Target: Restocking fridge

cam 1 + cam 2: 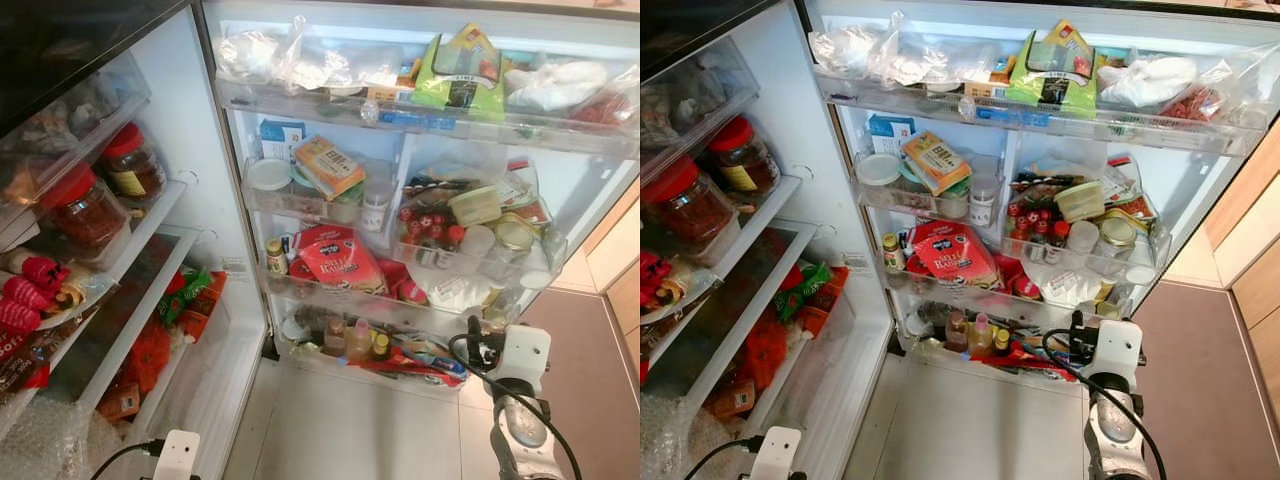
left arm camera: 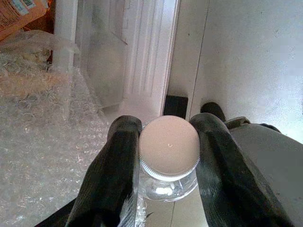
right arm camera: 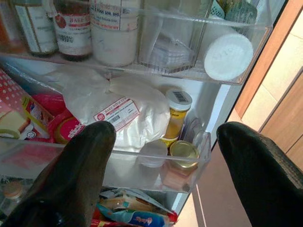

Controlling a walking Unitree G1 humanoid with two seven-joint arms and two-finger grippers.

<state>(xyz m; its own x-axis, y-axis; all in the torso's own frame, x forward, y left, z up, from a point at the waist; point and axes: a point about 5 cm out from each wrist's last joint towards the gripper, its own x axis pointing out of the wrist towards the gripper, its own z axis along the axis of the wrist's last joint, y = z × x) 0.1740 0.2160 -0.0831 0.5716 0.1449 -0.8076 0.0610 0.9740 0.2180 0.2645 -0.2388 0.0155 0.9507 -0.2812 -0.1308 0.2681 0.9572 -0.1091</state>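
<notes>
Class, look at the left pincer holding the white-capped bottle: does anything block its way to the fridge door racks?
Nothing visible stands between. The left pincer holds the bottle low by the fridge. The door racks ahead are crowded, so free space is the difficulty.

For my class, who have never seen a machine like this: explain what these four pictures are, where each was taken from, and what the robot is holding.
This is a wheeled humanoid robot with two arms, each ending in a claw of two black fingers. It is restocking an open fridge.

The two wide pictures come from twin cameras on its head, looking down at the fridge door shelves, crammed with packets, jars and small bottles. Red-lidded jars stand on the inner shelves at its left. Its right arm rises at the lower right.

The other two pictures come from cameras on the wrists, looking along the fingers. The left claw is shut on a small clear bottle with a white cap, low by bubble wrap. The right claw is open, holds nothing, and faces a door shelf with a white bag and small jars.
</notes>
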